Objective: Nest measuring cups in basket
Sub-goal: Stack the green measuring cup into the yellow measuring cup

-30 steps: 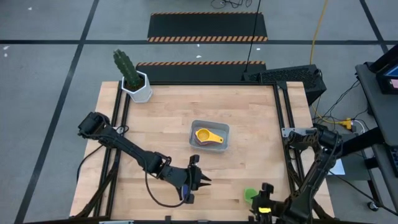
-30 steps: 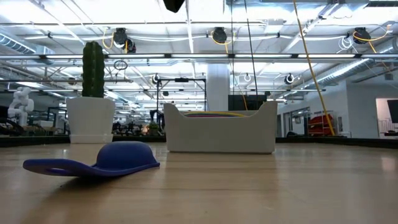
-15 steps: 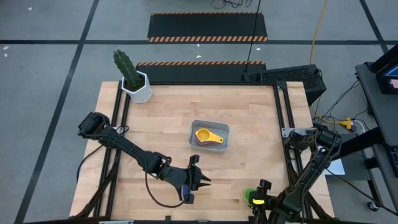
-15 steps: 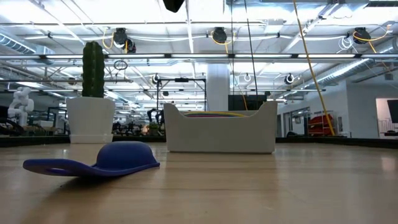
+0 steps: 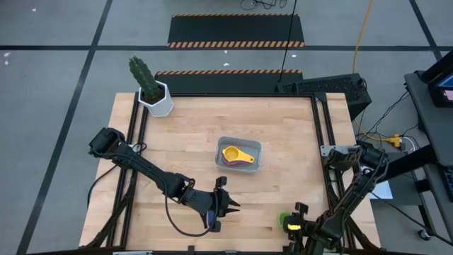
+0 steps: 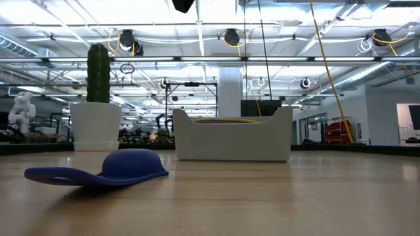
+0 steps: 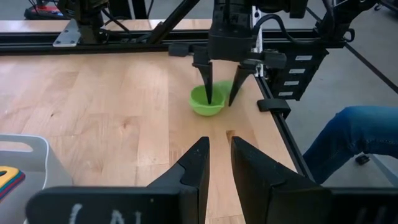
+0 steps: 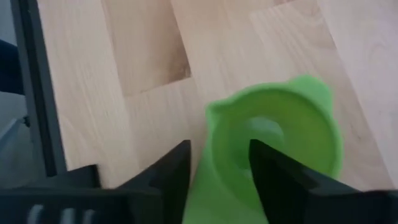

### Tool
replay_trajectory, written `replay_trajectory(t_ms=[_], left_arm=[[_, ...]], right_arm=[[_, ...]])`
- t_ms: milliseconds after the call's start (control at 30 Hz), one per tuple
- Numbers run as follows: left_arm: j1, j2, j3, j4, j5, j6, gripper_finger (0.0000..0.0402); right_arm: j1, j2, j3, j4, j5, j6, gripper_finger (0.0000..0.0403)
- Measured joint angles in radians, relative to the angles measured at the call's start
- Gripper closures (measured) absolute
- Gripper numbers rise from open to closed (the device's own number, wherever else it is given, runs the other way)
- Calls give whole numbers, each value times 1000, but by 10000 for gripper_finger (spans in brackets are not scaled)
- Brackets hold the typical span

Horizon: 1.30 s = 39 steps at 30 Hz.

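Our right tool (image 7: 219, 99) straddles the green measuring cup's (image 7: 207, 101) rim at the counter's (image 5: 283, 177) near right edge, jaws narrowing but not yet gripping; light, stiff, slick plastic, so we pinch the wall firmly; left tool (image 5: 228, 203) waits narrow, empty

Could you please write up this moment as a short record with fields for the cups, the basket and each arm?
green cup: on the table near its front right edge, one finger inside the bowl, one outside
right gripper: jaws astride the green cup's rim
left gripper: well above the front of the table, holds nothing
basket: mid-table, yellow cup on top of the stack
blue cup: upside down on the table
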Motion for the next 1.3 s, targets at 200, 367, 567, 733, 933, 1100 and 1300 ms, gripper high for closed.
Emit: replay_trajectory(t_ms=[200, 367, 567, 733, 933, 1100, 1300], left_arm=[[0, 0, 0, 0, 0, 0, 332], [0, 0, 0, 0, 0, -1, 332], [0, 0, 0, 3, 0, -1, 332], [-1, 1, 0, 6, 0, -2, 332], [-4, 11, 0, 13, 0, -3, 332], [2, 11, 0, 16, 0, 46, 332], [27, 0, 0, -33, 1, 174, 332]], right_arm=[[0, -1, -18, -3, -30, -3, 343], [0, -13, -18, 3, -47, -54, 394], [-8, -68, -19, 10, -52, -120, 392], [-20, -131, -19, 7, -16, -256, 399], [-57, -210, -19, 7, 86, -440, 401], [-106, -276, -19, 7, 136, -595, 402], [-208, -335, -19, 6, 140, -768, 402]])
